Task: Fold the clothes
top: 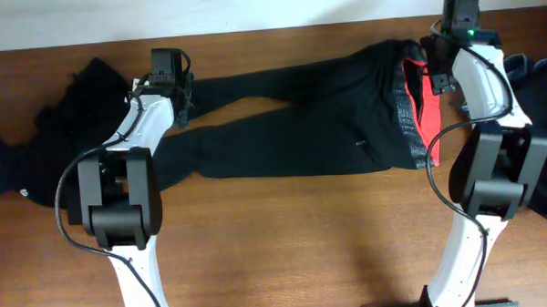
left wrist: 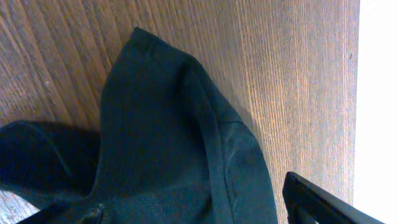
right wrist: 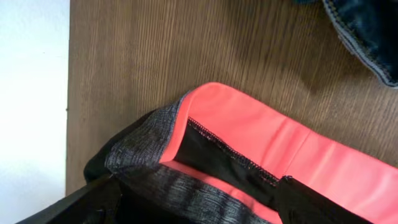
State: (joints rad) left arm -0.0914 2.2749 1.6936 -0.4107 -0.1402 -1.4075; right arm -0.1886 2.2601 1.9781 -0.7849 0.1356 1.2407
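Black long trousers [top: 300,125] lie spread across the table, legs to the left, the speckled grey waistband [top: 405,112] and red lining [top: 427,107] to the right. My left gripper [top: 178,91] is low over a leg end; in the left wrist view its fingers [left wrist: 193,211] stand apart with the dark leg fabric [left wrist: 161,124] between them. My right gripper [top: 437,64] is at the waistband's far corner. In the right wrist view its fingers [right wrist: 196,205] stand apart around the waistband [right wrist: 155,168] and lining [right wrist: 249,124].
A pile of dark garments [top: 62,115] lies at the far left of the wooden table [top: 303,225]. More dark clothes [top: 541,99] lie at the right edge, also in the right wrist view [right wrist: 367,25]. The table's far edge [top: 251,31] is close behind both grippers.
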